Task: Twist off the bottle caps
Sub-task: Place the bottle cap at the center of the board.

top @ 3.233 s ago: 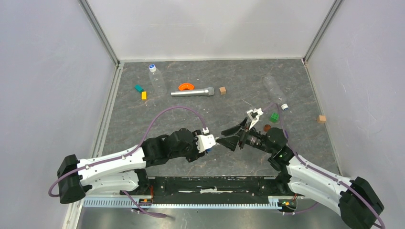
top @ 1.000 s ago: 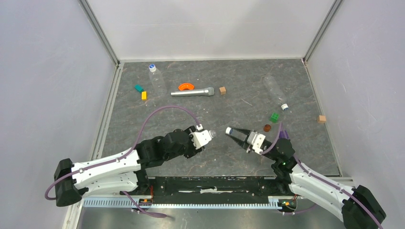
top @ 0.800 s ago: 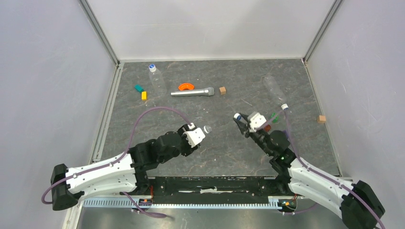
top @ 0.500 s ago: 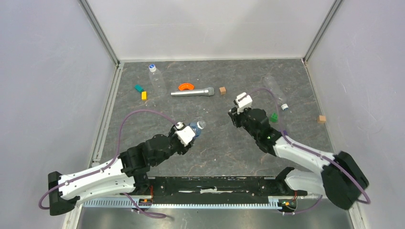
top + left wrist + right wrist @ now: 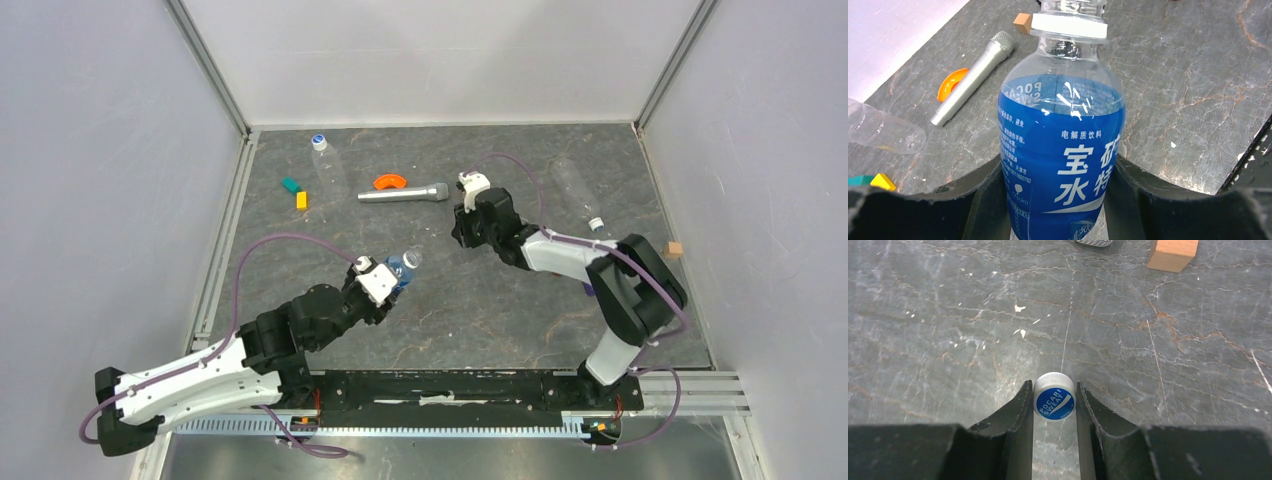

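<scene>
Left wrist view: my left end effector (image 5: 1060,167) is clamped on the blue-label bottle (image 5: 1062,145), with a finger on each side of the label, low on the body. The bottle looks held off the bench (image 5: 1188,90) and tilted neck-forward. I judge that grip is there to stop the body spinning and leave the neck free. There is bare thread above the white ring (image 5: 1069,25) and no cap on it, though the mouth is cut off by the frame top. In the right wrist view my right end effector (image 5: 1054,389) is closed on the loose cap (image 5: 1054,401), pinched by the rim with the blue top facing the camera, low over bare bench. It is probably out there to put the cap down clear of the bottle. I can't tell if the cap touches the surface. The wooden cube (image 5: 1173,252) and the microphone (image 5: 405,192) are cropped at that view's top edge. In the top view my right fingers are hidden under the wrist. The far-left bottle (image 5: 327,172) stands upright and the far-right bottle (image 5: 570,180) lies on the bench, well apart. The far-left cap (image 5: 318,141) and far-right cap (image 5: 596,224) look on, so two are left to do. Both bodies are clear plastic and hard to outline, and a cable crosses near the right one.
</scene>
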`<action>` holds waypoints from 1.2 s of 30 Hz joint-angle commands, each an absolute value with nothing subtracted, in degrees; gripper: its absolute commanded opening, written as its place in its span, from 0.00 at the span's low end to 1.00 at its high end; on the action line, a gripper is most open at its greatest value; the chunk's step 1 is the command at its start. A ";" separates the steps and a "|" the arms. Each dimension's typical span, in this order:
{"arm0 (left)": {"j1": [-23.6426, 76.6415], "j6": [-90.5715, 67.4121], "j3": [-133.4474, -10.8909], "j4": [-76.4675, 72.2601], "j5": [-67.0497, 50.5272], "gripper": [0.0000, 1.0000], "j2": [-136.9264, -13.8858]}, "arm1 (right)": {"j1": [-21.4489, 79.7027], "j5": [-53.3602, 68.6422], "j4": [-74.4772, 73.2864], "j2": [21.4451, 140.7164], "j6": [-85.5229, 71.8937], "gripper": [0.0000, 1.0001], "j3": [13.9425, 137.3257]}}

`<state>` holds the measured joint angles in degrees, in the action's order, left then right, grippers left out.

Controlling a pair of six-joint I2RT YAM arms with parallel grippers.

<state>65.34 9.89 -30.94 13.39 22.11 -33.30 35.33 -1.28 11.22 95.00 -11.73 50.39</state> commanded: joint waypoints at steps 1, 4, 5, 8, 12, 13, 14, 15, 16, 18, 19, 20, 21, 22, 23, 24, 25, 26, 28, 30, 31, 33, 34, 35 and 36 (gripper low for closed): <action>65.29 7.04 -31.78 13.32 23.76 0.06 -31.16 | 33.59 1.49 8.60 100.87 -15.48 0.32 56.80; 65.27 6.38 -31.41 13.70 23.73 0.06 -30.20 | 33.40 1.75 8.30 104.20 -16.84 0.34 58.85; 65.25 6.22 -31.35 13.80 23.87 0.06 -29.94 | 33.38 1.92 8.26 105.16 -17.03 0.34 59.54; 65.24 5.92 -31.20 13.89 24.06 0.06 -29.54 | 33.39 1.32 7.88 108.09 -17.16 0.33 62.11; 65.23 5.44 -31.27 14.28 24.03 0.06 -29.67 | 33.37 0.46 7.14 111.05 -18.16 0.37 65.31; 65.25 5.36 -31.25 14.33 24.08 0.06 -29.72 | 33.39 0.35 7.00 111.92 -18.67 0.38 66.08; 65.28 5.13 -31.28 14.41 24.09 0.06 -29.75 | 33.35 -0.93 6.67 112.80 -19.03 0.39 66.80; 65.27 5.05 -31.27 14.50 24.13 0.06 -29.66 | 33.38 -1.37 5.97 113.69 -18.91 0.39 67.98; 65.30 4.87 -31.36 14.65 24.22 0.06 -29.66 | 33.35 -1.82 5.44 114.42 -18.96 0.40 68.83; 65.28 4.60 -31.33 14.77 24.36 0.06 -29.50 | 33.39 -2.04 5.65 115.66 -19.18 0.44 69.67; 65.24 4.54 -31.27 14.69 24.36 0.06 -29.41 | 33.40 -1.57 5.86 116.10 -19.36 0.46 70.12; 65.29 4.50 -31.13 14.68 24.46 0.06 -29.40 | 33.40 -0.64 6.01 116.55 -19.39 0.47 70.52; 65.25 4.52 -31.25 14.68 24.52 0.06 -29.41 | 33.29 0.80 6.57 117.07 -19.34 0.47 70.91; 65.25 4.41 -31.21 14.76 24.65 0.06 -29.40 | 33.08 3.42 7.12 117.44 -19.40 0.47 71.03; 65.30 4.40 -31.31 14.77 24.77 0.07 -29.43 | 32.65 5.15 7.53 117.74 -20.29 0.47 71.09; 65.23 4.34 -31.37 14.77 24.87 0.07 -29.39 | 32.16 6.21 8.16 117.76 -21.24 0.47 70.82; 65.22 4.32 -31.40 14.77 24.96 0.07 -29.42 | 31.85 7.00 9.02 117.64 -21.96 0.48 70.29; 65.22 4.27 -31.34 14.81 24.96 0.07 -29.27 | 31.37 7.68 9.70 117.24 -22.62 0.48 69.66; 65.29 4.18 -31.31 14.94 24.95 0.08 -29.28 | 30.75 10.17 12.38 115.31 -23.32 0.55 67.31; 65.30 4.08 -31.20 14.94 24.96 0.08 -29.30 | 30.28 12.35 15.22 112.82 -23.85 0.60 64.55; 65.24 3.93 -31.02 14.79 25.00 0.08 -29.37 | 29.95 14.16 16.63 111.59 -23.87 0.60 63.37; 65.25 3.75 -30.83 14.48 24.96 0.08 -29.63 | 29.30 17.77 18.92 108.49 -24.03 0.62 61.00; 65.24 3.63 -30.85 14.21 24.88 0.09 -29.79 | 29.02 19.09 20.06 106.92 -24.29 0.63 59.71; 65.28 3.65 -30.74 13.90 24.67 0.09 -30.04 | 28.73 20.37 21.54 104.86 -24.57 0.64 57.79; 65.23 3.63 -30.67 13.68 24.33 0.09 -30.19 | 28.53 21.28 23.02 102.99 -25.04 0.65 55.81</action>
<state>65.34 5.82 -30.85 16.16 23.90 -29.78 29.43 13.89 15.07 111.22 -23.09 60.69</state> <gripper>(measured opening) 0.613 0.631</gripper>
